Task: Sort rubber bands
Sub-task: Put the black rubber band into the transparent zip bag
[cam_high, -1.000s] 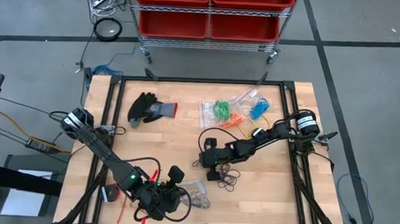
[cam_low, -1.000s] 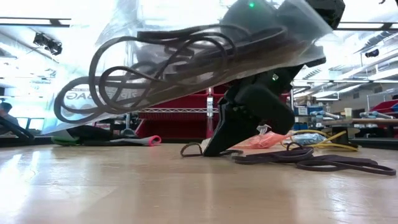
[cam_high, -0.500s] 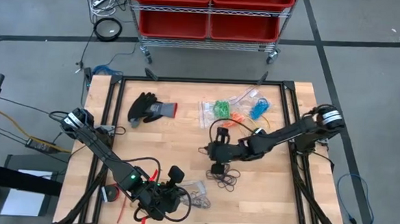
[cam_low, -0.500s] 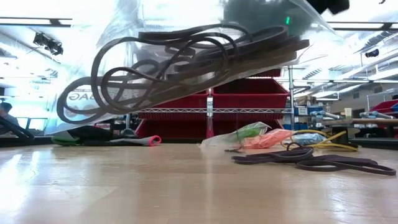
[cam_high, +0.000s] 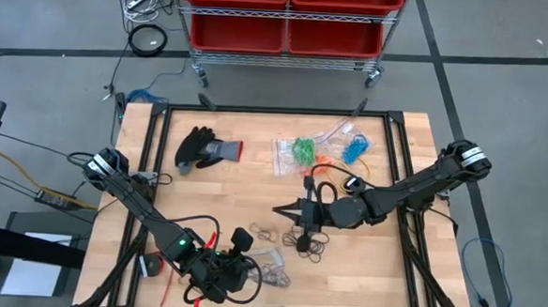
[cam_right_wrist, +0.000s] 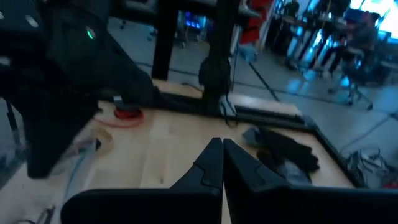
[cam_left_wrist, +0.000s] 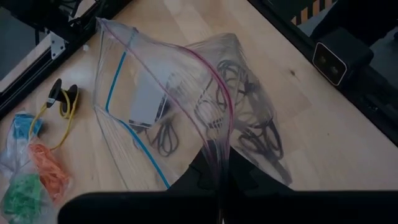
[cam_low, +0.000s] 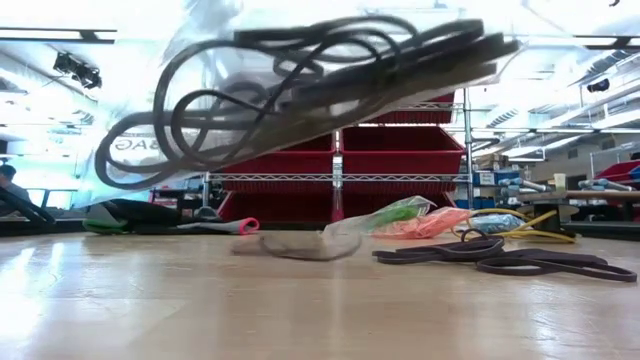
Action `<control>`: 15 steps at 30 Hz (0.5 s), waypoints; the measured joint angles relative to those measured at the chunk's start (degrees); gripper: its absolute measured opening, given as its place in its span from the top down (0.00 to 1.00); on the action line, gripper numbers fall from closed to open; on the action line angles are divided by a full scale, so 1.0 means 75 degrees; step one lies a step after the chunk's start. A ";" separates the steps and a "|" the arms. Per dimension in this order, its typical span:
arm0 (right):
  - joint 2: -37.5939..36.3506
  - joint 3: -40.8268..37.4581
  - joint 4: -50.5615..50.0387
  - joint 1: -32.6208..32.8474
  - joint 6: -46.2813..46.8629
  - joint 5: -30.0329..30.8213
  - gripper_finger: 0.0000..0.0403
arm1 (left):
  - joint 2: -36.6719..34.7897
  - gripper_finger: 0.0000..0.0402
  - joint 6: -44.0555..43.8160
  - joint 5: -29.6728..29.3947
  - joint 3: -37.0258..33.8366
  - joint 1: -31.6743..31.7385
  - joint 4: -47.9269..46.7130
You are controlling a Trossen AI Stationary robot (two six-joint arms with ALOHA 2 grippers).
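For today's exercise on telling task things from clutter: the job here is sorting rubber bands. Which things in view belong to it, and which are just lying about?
Belonging to the job:
- loose dark rubber bands on the table
- clear bag of dark bands, held by the left gripper
- bags of green, orange and blue bands
- right gripper, shut

Just lying about:
- black glove
- red bins behind the table

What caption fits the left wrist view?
Left hand shut on a clear zip bag of black rubber bands above the wooden table.
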 joint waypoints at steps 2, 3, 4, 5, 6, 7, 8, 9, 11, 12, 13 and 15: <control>0.0008 0.0173 -0.0019 0.0098 -0.0161 -0.0002 1.00 | 0.0000 0.99 0.0000 0.0000 0.0000 -0.0003 0.0018; 0.0035 0.0331 -0.0049 0.0145 -0.0208 0.0000 1.00 | 0.0000 0.99 0.0000 0.0000 0.0000 -0.0001 0.0018; 0.0074 0.0512 -0.0037 0.0189 -0.0259 -0.0003 1.00 | 0.0000 0.99 0.0000 0.0000 0.0000 0.0000 0.0018; 0.0089 0.0688 -0.0087 0.0252 -0.0376 -0.0023 1.00 | 0.0000 0.99 0.0000 0.0000 0.0000 -0.0002 0.0016; 0.0095 0.0856 -0.0250 0.0309 -0.0478 -0.0026 1.00 | 0.0000 0.99 0.0000 0.0000 0.0000 -0.0001 0.0015; 0.0161 0.1039 -0.0392 0.0344 -0.0497 -0.0014 1.00 | 0.0000 0.99 0.0000 0.0000 0.0000 -0.0003 0.0018; 0.0212 0.1231 -0.0555 0.0375 -0.0463 0.0025 1.00 | 0.0000 0.99 0.0000 0.0001 0.0000 -0.0003 0.0017; 0.0226 0.1388 -0.0947 0.0392 -0.0329 0.0165 1.00 | 0.0000 0.99 0.0000 -0.0001 0.0000 -0.0003 0.0018; 0.0226 0.1649 -0.1644 0.0379 0.0214 0.0377 1.00 | 0.0000 0.99 0.0000 0.0000 0.0000 -0.0003 0.0018; 0.0212 0.1722 -0.2025 0.0332 0.0487 0.0403 1.00 | 0.0000 0.99 0.0000 0.0001 0.0000 -0.0003 0.0013; 0.0189 0.1735 -0.2446 0.0284 0.0737 0.0442 1.00 | 0.0000 0.99 0.0000 0.0000 0.0000 -0.0003 0.0024; 0.0177 0.1727 -0.3334 0.0197 0.1214 0.0495 1.00 | 0.0000 0.99 0.0000 0.0000 0.0000 -0.0003 0.0022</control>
